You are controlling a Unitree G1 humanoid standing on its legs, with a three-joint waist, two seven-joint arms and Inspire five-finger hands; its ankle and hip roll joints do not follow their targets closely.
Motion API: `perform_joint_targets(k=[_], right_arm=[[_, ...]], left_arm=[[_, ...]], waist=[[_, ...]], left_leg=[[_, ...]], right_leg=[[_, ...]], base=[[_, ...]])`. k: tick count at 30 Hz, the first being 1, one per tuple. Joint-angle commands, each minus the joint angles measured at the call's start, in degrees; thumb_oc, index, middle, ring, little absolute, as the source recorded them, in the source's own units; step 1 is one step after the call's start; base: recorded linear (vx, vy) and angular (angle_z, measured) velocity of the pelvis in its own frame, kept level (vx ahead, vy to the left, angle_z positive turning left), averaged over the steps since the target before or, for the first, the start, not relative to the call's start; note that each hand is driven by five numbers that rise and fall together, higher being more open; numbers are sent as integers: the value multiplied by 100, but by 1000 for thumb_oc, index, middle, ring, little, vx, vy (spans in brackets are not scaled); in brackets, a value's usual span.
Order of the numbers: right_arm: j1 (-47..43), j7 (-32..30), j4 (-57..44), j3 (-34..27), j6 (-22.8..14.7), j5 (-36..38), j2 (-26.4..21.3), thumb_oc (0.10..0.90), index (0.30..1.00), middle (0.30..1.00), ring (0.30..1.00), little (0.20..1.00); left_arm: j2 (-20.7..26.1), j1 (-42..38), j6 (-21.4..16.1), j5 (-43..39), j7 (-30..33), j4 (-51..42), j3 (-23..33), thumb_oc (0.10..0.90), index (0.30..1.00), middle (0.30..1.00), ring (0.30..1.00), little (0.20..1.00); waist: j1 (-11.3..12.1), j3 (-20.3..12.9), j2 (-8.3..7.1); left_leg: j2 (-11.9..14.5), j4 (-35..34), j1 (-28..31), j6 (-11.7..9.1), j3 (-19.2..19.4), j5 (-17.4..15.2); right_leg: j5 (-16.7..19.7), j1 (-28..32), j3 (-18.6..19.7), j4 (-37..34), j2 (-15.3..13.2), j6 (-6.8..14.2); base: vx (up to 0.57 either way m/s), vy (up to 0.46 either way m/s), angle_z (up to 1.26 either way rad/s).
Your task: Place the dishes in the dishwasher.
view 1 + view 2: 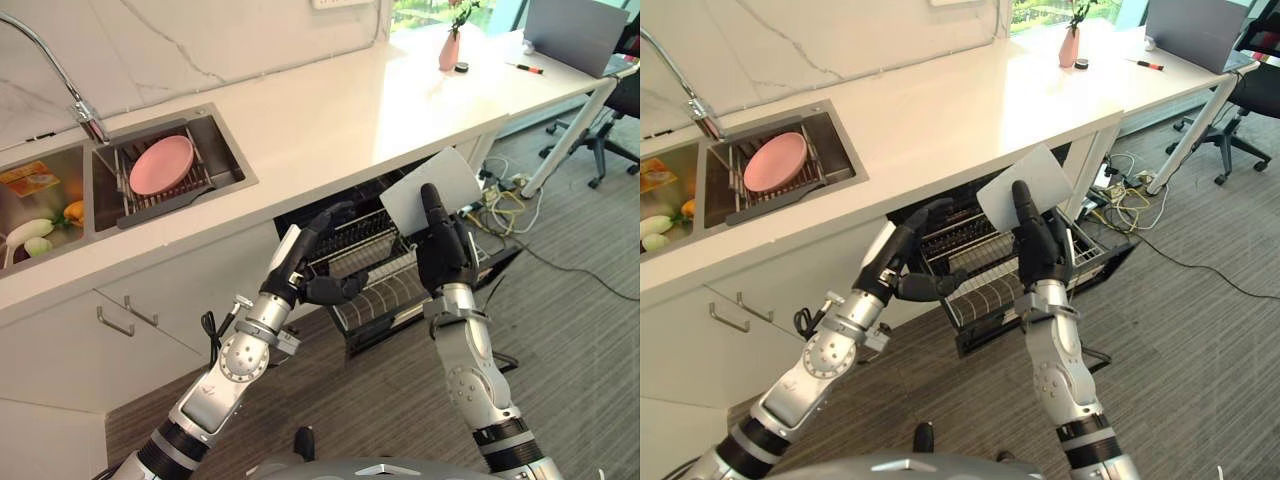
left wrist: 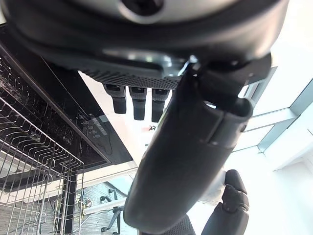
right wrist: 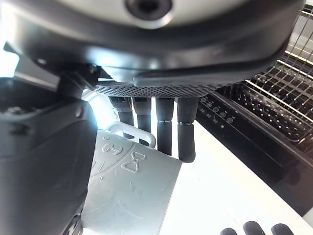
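Note:
My right hand is shut on a white cup, thumb on its near face and fingers behind, as the right wrist view shows. It holds the cup tilted above the pulled-out wire dishwasher rack under the counter. My left hand hovers open at the rack's left end, fingers relaxed and holding nothing; the rack's wires lie past it. A round pink plate rests on the drying rack in the sink.
The white counter edge overhangs the dishwasher. A faucet and a basin with food are at the left. A pink vase, a desk, an office chair and floor cables lie to the right.

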Motion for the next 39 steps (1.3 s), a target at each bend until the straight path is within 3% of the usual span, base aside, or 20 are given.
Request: perform_joint_targets(k=[1,6,11,17,23,25,28,31,36,38,39], right_arm=[[-413,51,-466,-498,-550,-548,-116,400,300,300,300,300],[-414,116,-148,-879,-66,-2002,-1044,400,300,300,300,300],[-525,287,404,-893,234,-2361,-1724,400,300,300,300,300],[-980,645,1490,-562,726,-2904,-2504,400,300,300,300,300],[-1267,739,2174,-348,868,-3219,-2667,400,300,300,300,300],[-1535,747,2670,-179,996,-3503,-2793,400,300,300,300,300],[-1654,741,2811,-140,1024,-3544,-2810,400,300,300,300,300],[-2527,609,4242,243,1143,-3915,-2570,400,300,300,300,300],[-2994,539,5027,441,1211,-4153,-2454,400,300,300,300,300],[-3697,337,6237,782,1317,-4675,-2030,400,300,300,300,300],[-3697,337,6237,782,1317,-4675,-2030,400,300,300,300,300]], left_arm=[[-1,-335,-572,-45,127,-238,232,800,900,900,900,900],[168,187,-514,-51,-139,98,544,800,900,900,900,900],[263,682,-391,-201,-507,614,667,800,900,900,900,900],[400,1349,-168,145,-796,2045,950,800,900,900,900,900],[338,1508,-58,254,-811,2854,1143,800,900,900,900,900],[219,1504,44,282,-793,3521,1213,800,900,900,900,900],[222,1479,61,393,-793,3738,1207,800,900,900,900,900],[-145,1066,179,609,-419,5708,1294,800,900,900,900,900],[-272,843,198,561,-264,6391,1366,800,900,900,900,900],[-393,469,207,444,13,7141,1464,800,900,900,900,900],[-393,469,207,444,13,7141,1464,800,900,900,900,900]], waist=[[150,-353,-200],[233,-317,-288],[349,-273,-363],[659,-121,-479],[910,16,-584],[1111,139,-677],[1155,176,-704],[1405,390,-806],[1479,518,-818],[1557,764,-798],[1557,764,-798]], left_leg=[[148,27,460,-180,-21,-416],[141,27,417,-172,-106,-403],[133,27,339,-184,-191,-357],[141,27,218,-215,-350,-350],[145,27,-49,-250,-545,-248],[153,27,-254,-281,-697,-165],[158,27,-322,-290,-738,-138],[149,27,-728,-334,-947,8],[140,27,-908,-351,-1018,72],[103,70,-1158,-339,-1089,149],[103,70,-1158,-339,-1089,149]], right_leg=[[210,-97,-108,67,-206,463],[224,-104,-184,82,-208,471],[222,-148,-271,96,-197,475],[163,-158,-442,98,-182,484],[152,-283,-646,96,-154,474],[149,-373,-818,74,-129,468],[147,-410,-858,70,-117,466],[138,-683,-1020,67,-74,440],[146,-807,-1092,68,-65,421],[178,-1011,-1110,106,-67,389],[178,-1011,-1110,106,-67,389]], base=[[0,0,0],[1,-3,1],[-15,-14,7],[-1,-13,14],[-32,-26,24],[-49,-41,39],[-16,-21,33],[-55,-16,23],[-43,-8,26],[-98,9,14],[-66,6,4]])
